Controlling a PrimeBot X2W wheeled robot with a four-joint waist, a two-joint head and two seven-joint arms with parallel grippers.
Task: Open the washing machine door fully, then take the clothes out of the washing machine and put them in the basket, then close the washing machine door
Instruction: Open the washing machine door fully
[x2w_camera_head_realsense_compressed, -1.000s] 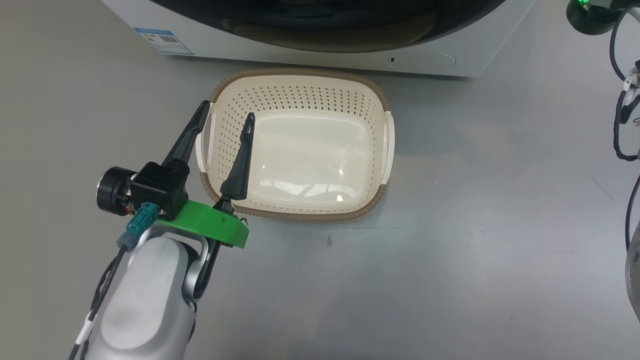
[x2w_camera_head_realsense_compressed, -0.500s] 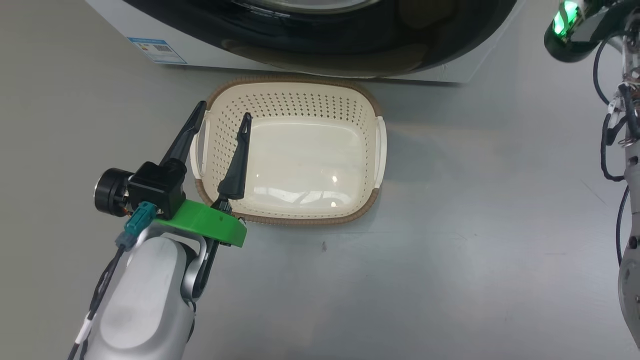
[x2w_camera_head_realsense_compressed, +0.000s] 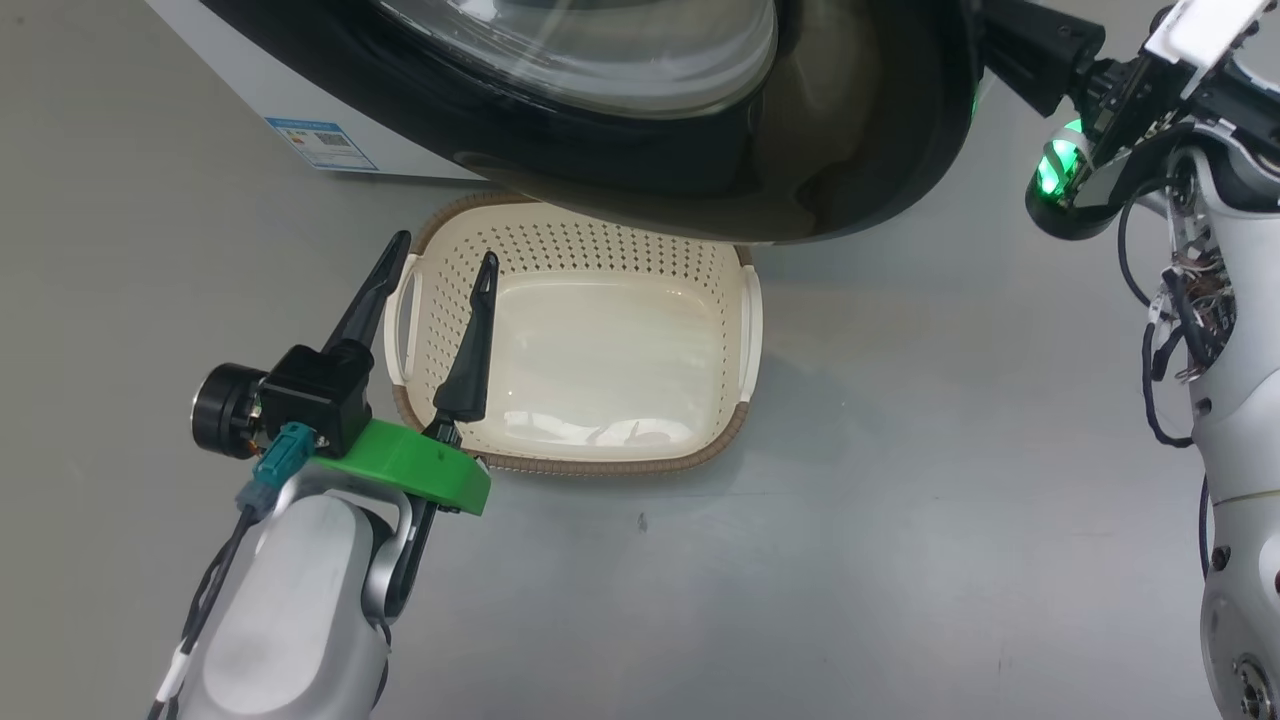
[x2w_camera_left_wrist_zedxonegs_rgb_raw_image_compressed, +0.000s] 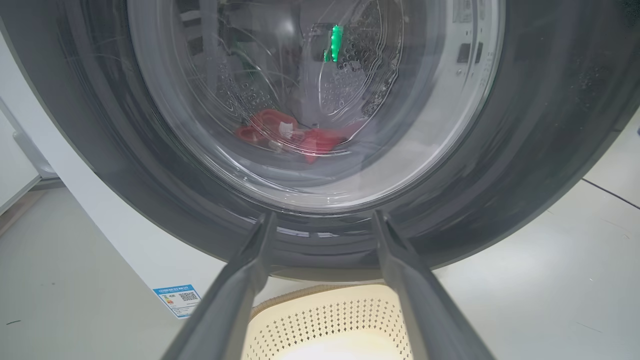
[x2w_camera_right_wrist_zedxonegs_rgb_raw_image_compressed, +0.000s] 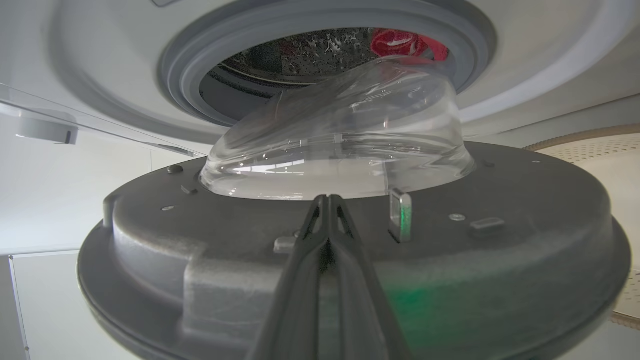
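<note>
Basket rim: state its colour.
The basket rim is brown with a woven look; clearest in the head view.

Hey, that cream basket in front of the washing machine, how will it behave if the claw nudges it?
Probably light: the basket is thin perforated plastic and empty. It would likely slide rather than tip, sitting low and wide on the smooth floor. Its walls look fairly stiff, though they may flex.

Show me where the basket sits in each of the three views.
Head view: basket at centre, its far end under the door.
Left wrist view: basket at bottom centre, below the door.
Right wrist view: basket at the right edge, beyond the door.
Shared landmark: the door, with its clear glass bulge.
</note>
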